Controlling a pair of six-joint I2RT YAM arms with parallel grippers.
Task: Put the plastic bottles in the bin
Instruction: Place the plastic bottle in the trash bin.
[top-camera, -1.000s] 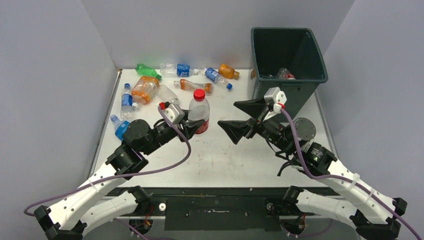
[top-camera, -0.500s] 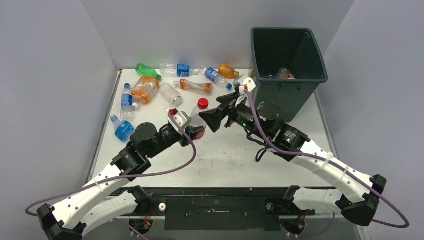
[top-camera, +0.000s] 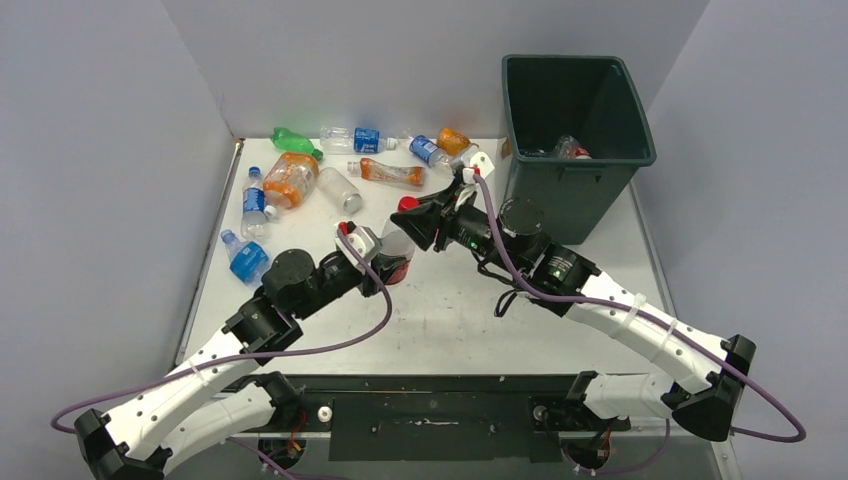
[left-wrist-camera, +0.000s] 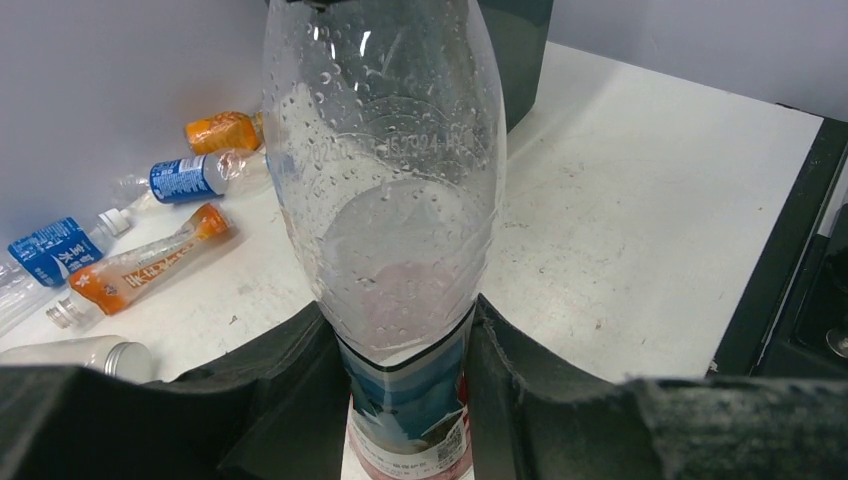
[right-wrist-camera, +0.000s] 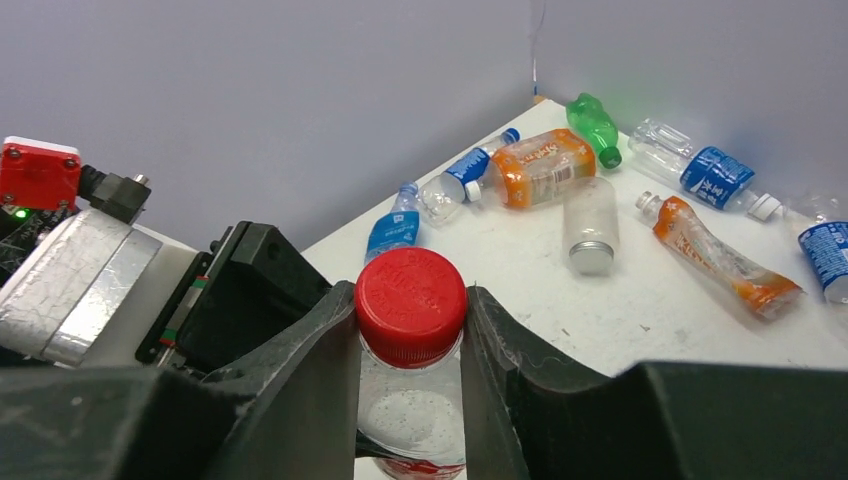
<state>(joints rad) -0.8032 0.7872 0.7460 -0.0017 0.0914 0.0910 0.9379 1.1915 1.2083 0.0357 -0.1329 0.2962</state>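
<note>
Red-capped bottle (left-wrist-camera: 385, 200) is upright in the air above mid-table, left of the bin (top-camera: 580, 162), held from two sides. The left claw (left-wrist-camera: 405, 385) is clamped on its lower body at the label band; the right claw (right-wrist-camera: 411, 330) is closed against the red cap, a finger touching each side.

Handling, by my judgement:
- it is clear, with only droplets on the inside wall, so probably empty and very light
- the wall looks thin and should dent under a hard squeeze
- the smooth shoulder is likely slippery, a poor place to grip
- the cap is hard and a sound place to hold, though a light bottle hung from it may swing
- the label band is the next best hold

Edges and room:
- the bin is tall with a flared rim, so the bottle has to rise well above that lip before crossing
- a few bottles already lie inside, with plenty of depth left
- the right arm's wrist sits near the bin's front wall, so there is little slack on that side
- bare table (top-camera: 470, 320) opens toward the near edge, the freest room for backing out
- loose bottles (top-camera: 290, 178) are scattered at the far left, some just beside the left arm, well apart from the route to the bin
- the grey walls (top-camera: 100, 200) close in on both sides and behind the bin
</note>
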